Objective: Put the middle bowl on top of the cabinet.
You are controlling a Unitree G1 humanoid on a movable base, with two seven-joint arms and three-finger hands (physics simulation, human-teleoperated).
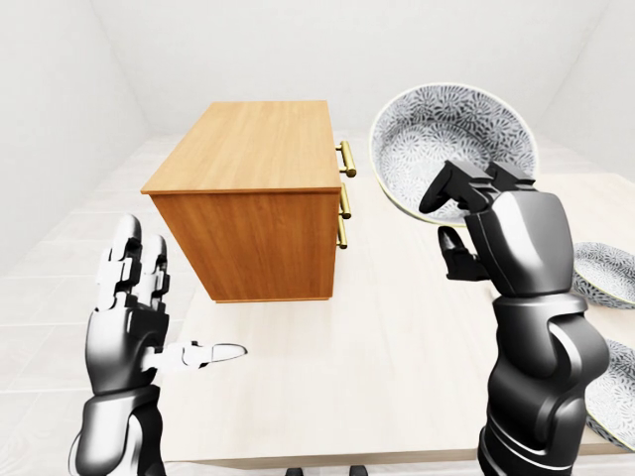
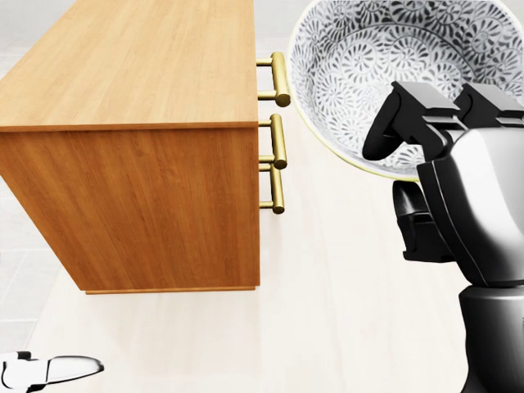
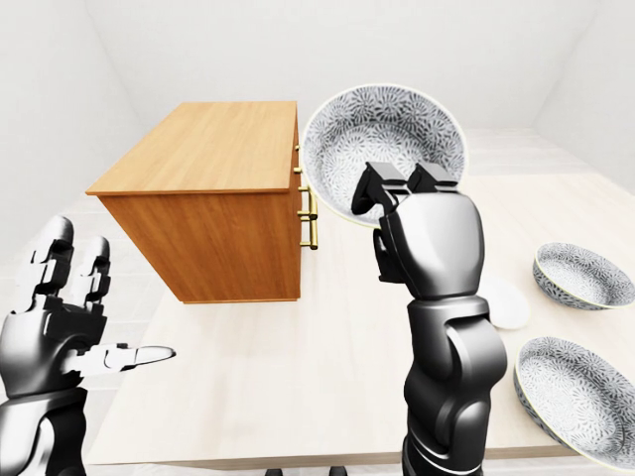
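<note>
EDITOR: Hands first, nearest the lens. How do they stand?

PHOTOGRAPHER: Left hand (image 1: 129,317) is up at the left-eye view's lower left, fingers spread apart, thumb pointing right, holding nothing. Right hand (image 1: 501,233) tops an upright forearm at the right. Its fingers hook over the near rim of the middle bowl (image 1: 451,129) with the thumb beneath, clamped on it.

EDITOR: And the bowl itself?

PHOTOGRAPHER: It is in the air, tilted so its patterned inside faces the camera. It sits about level with the top of the cabinet (image 1: 253,149), to the right of it, not on it. In the head view its left rim runs close beside the upper of the brass handles (image 2: 279,78); whether they touch I cannot tell.

EDITOR: Room to move?

PHOTOGRAPHER: Pale table (image 1: 367,327) spreads between the two arms, from its near edge up to the cabinet's wooden side. The cabinet's top shows unbroken grain to every edge. Two more patterned bowls (image 3: 580,273) lie at the table's right edge, well apart from the cabinet. White walls close the room beyond.
</note>
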